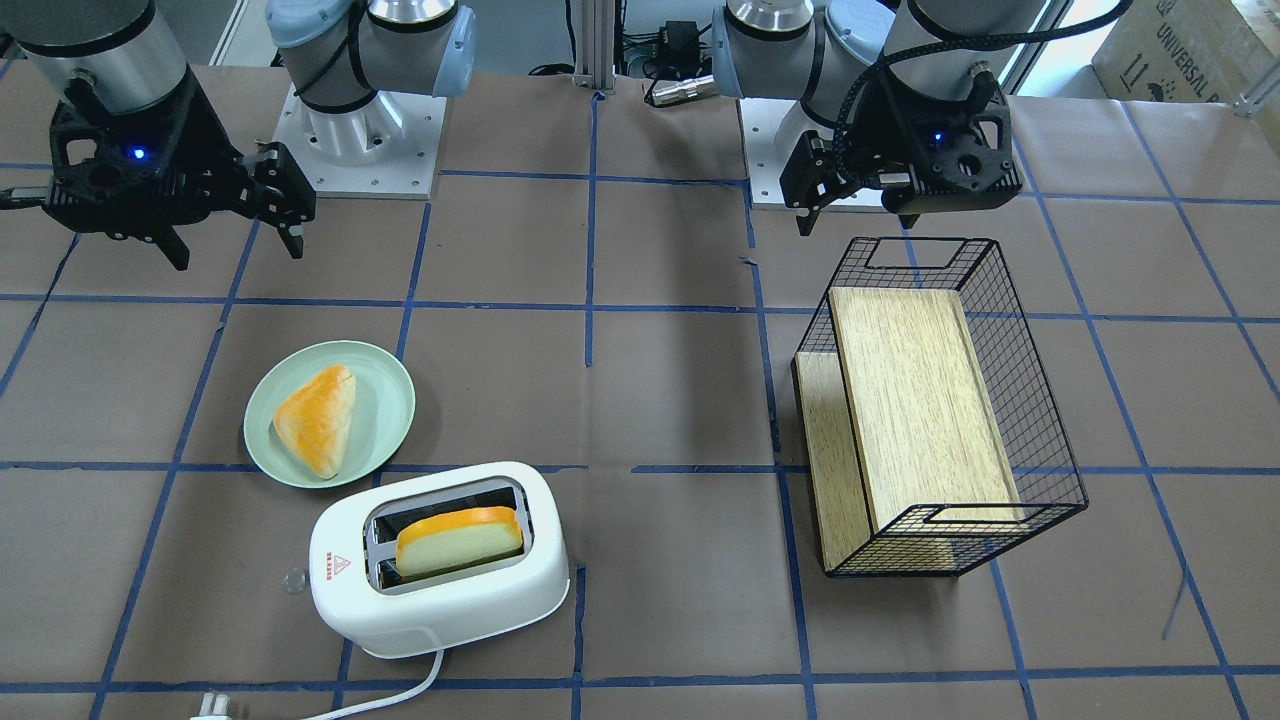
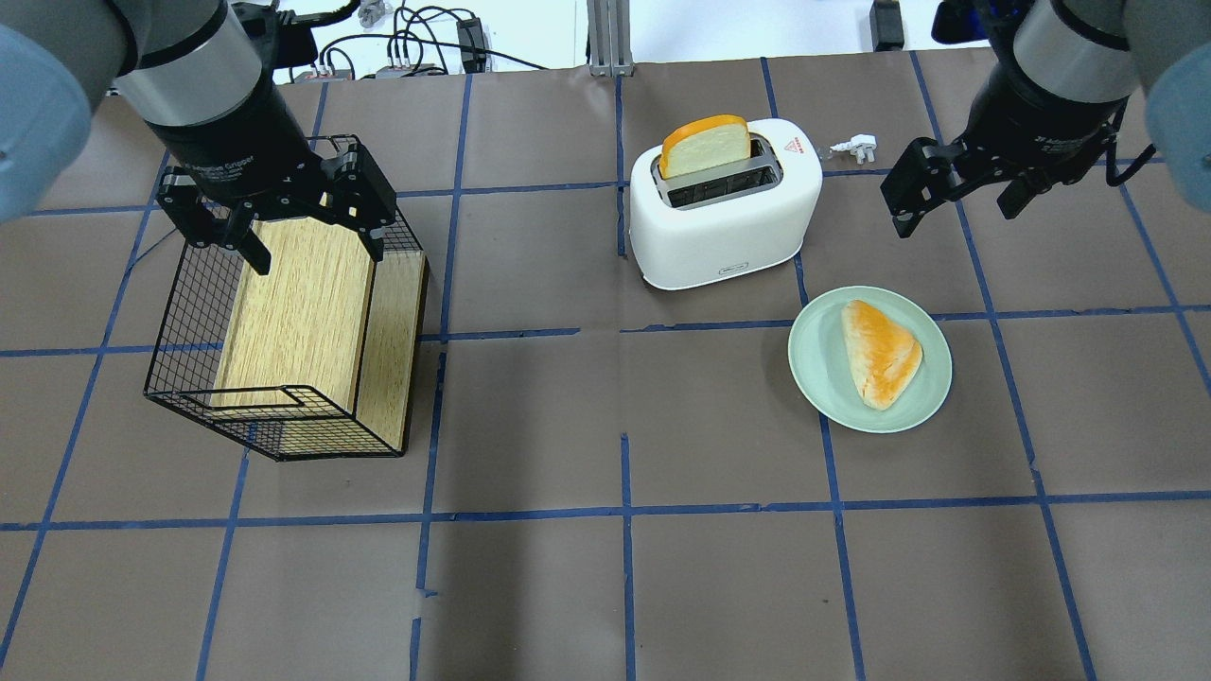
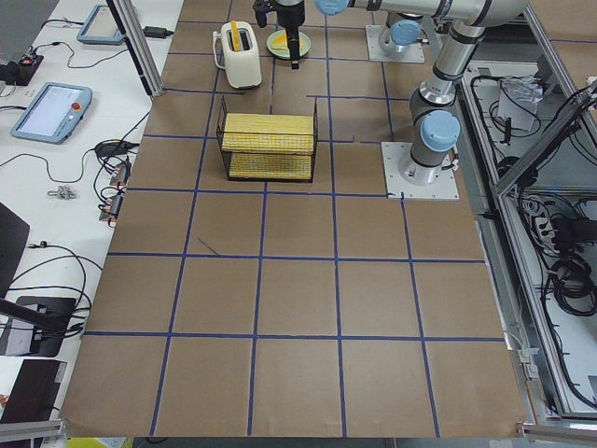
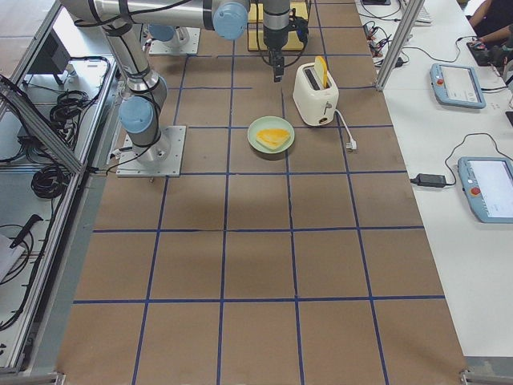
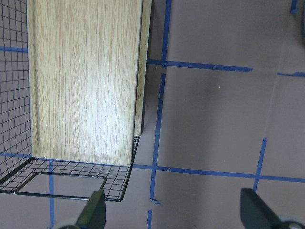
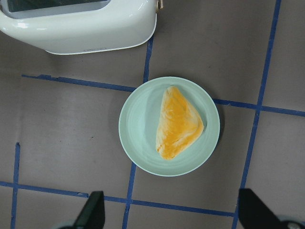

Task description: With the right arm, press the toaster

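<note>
The white two-slot toaster (image 2: 728, 232) stands at the table's far side, with a bread slice (image 2: 705, 144) upright in one slot and a red triangle label on top. It also shows in the front view (image 1: 440, 600) and at the top of the right wrist view (image 6: 81, 33). My right gripper (image 2: 957, 203) is open and empty. It hovers above the table to the right of the toaster, apart from it, and shows in the front view (image 1: 238, 248). My left gripper (image 2: 312, 251) is open and empty above the wire basket (image 2: 180, 322).
A pale green plate (image 2: 814, 369) holding a triangular pastry (image 2: 880, 352) sits just in front of the toaster, below my right gripper. The toaster's white cord (image 1: 400, 695) and plug (image 2: 856, 147) lie on the table beside it. The basket holds a wooden board (image 2: 303, 303).
</note>
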Robot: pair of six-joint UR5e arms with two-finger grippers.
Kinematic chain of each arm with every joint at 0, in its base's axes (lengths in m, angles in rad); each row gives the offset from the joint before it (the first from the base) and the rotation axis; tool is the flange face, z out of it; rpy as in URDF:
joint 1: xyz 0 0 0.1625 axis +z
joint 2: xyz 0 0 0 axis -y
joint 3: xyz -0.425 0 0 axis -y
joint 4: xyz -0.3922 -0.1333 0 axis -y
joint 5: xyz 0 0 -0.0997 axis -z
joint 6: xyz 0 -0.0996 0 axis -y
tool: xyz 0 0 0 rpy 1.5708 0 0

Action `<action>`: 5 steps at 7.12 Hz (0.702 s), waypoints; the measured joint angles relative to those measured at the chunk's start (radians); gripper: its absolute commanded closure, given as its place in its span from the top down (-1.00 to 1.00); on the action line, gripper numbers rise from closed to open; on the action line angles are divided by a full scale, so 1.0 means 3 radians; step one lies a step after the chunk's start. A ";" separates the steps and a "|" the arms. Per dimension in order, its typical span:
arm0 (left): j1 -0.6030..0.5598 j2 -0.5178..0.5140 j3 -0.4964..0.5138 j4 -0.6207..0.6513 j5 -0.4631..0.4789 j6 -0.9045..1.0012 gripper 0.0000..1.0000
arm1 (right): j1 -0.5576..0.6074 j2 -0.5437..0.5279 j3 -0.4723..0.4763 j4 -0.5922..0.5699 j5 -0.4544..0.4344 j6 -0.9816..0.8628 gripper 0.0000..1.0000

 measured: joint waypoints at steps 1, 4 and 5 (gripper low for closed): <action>0.0000 0.0000 0.0000 0.0000 0.0000 0.0000 1.00 | 0.0000 0.0000 0.0002 -0.0001 0.0000 0.0000 1.00; 0.0000 0.0000 0.0000 -0.0003 0.0000 0.0000 1.00 | -0.0003 0.0003 0.0007 -0.0038 0.0007 0.0011 0.98; 0.0000 0.0000 0.0001 -0.0003 0.0000 0.0000 1.00 | -0.0008 0.0017 -0.0004 -0.0068 0.0015 0.0017 0.52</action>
